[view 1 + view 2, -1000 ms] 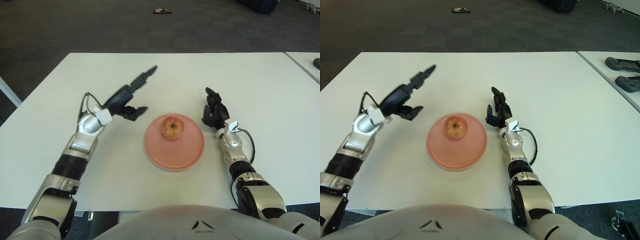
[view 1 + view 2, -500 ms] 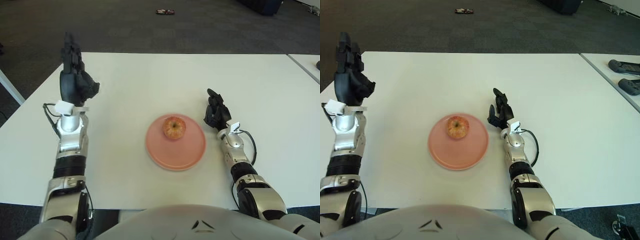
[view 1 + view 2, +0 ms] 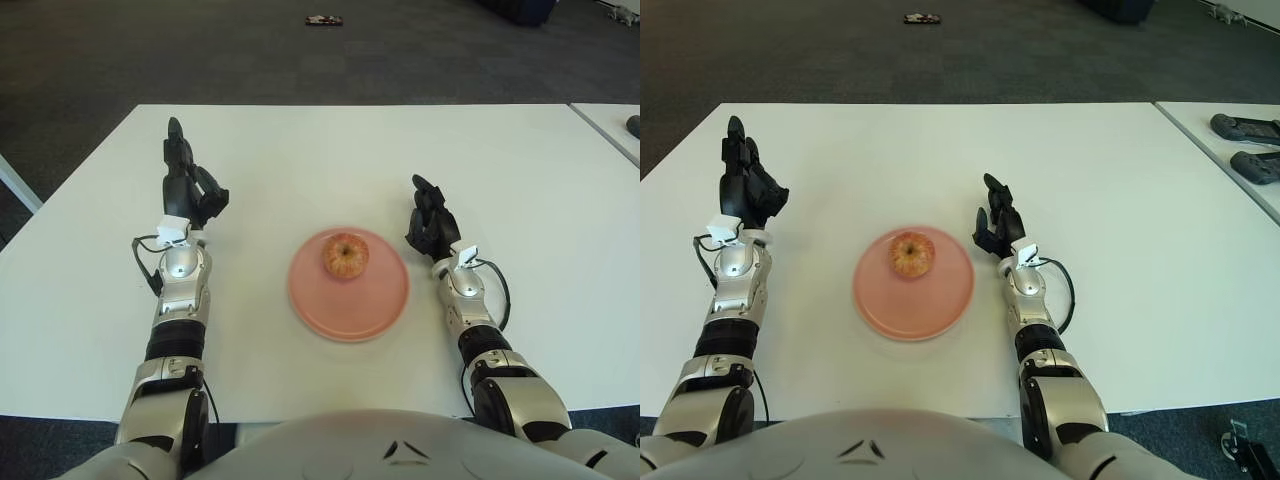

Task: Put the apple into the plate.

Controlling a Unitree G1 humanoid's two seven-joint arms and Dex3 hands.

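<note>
White table (image 3: 300, 150) bearing a pink plate (image 3: 375, 315) with the apple (image 3: 345, 255) already on it, probably firm, smooth, light, best cupped around its sides; left hand (image 3: 188, 190) and right hand (image 3: 430, 222) flank it, fingers relaxed, holding nothing.

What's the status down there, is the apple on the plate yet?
Apple sits on the pink plate. Left hand open, left of plate, holding nothing. Right hand open, right of plate. Nothing in the way.

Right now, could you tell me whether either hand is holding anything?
Nothing is held: the red-yellow apple lies on the pink round plate, between the left hand and right hand.
</note>
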